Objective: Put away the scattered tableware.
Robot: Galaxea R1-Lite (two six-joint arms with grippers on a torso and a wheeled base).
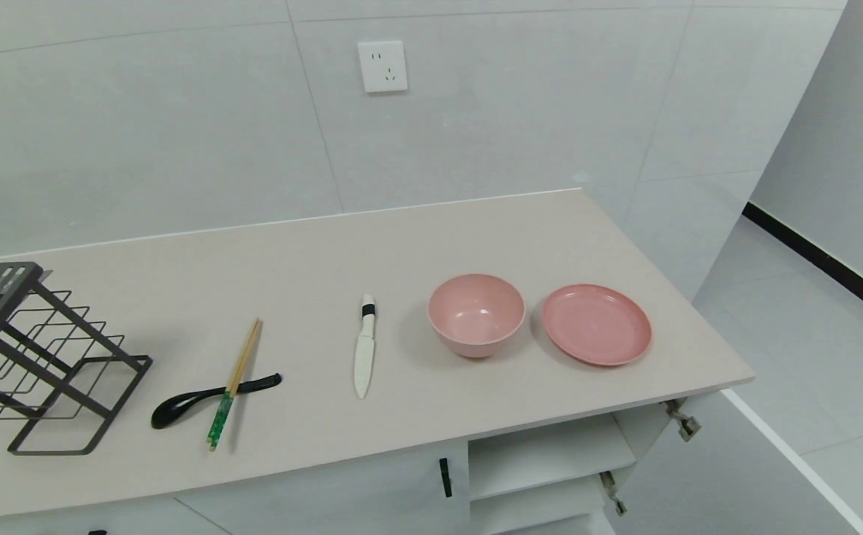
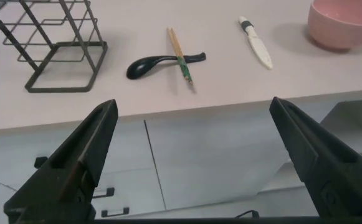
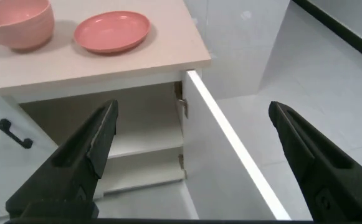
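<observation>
Worktop (image 1: 416, 238) pale, matte, faintly grained, carrying a row seen whole from head view. From left wrist view, rack (image 2: 59, 89) through bowl (image 2: 346, 25), with closed cupboard fronts (image 2: 199, 162) under the edge. From right wrist view, bowl and plate (image 3: 112, 31), with an open cupboard door (image 3: 233, 143) and white shelves (image 3: 143, 143) below.

Far left: rack of black wire, angular, with a slotted top plate. Next: glossy black spoon (image 1: 178, 405) lying flat, crossed by a pair of chopsticks (image 1: 242, 360), pale wood with green patterned tips, resting on the spoon's handle. Near the middle: white knife (image 1: 364, 349), black band at the handle, lying apart from the rest, blade toward the front edge. Right of that: bowl round, pink, smooth, upright, just beside the shallow pink plate near the worktop's right end; not touching.

Left hand (image 2: 193, 109) released, dark fingers spread wide, in front of the worktop edge, grasping nothing. Right hand (image 3: 193, 111) likewise released, fingers wide, before the open cupboard, grasping nothing.
</observation>
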